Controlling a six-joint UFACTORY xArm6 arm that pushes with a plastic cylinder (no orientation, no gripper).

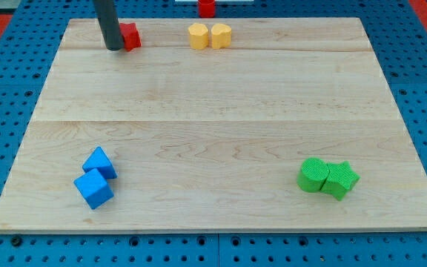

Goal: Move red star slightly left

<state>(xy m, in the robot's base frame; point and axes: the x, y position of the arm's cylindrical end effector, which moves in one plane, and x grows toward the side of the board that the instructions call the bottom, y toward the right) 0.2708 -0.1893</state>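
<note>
A red block (130,35), partly hidden so its shape is unclear, sits near the top left of the wooden board (213,126). My dark rod comes down from the view's top, and my tip (113,48) rests on the board touching the red block's left side. A second red block (207,8) stands beyond the board's top edge, partly cut off by the frame.
Two yellow blocks (198,36) (221,35) sit side by side at the top centre. A blue triangle and a blue cube touch at the bottom left. A green cylinder (313,175) and a green star (341,179) touch at the bottom right.
</note>
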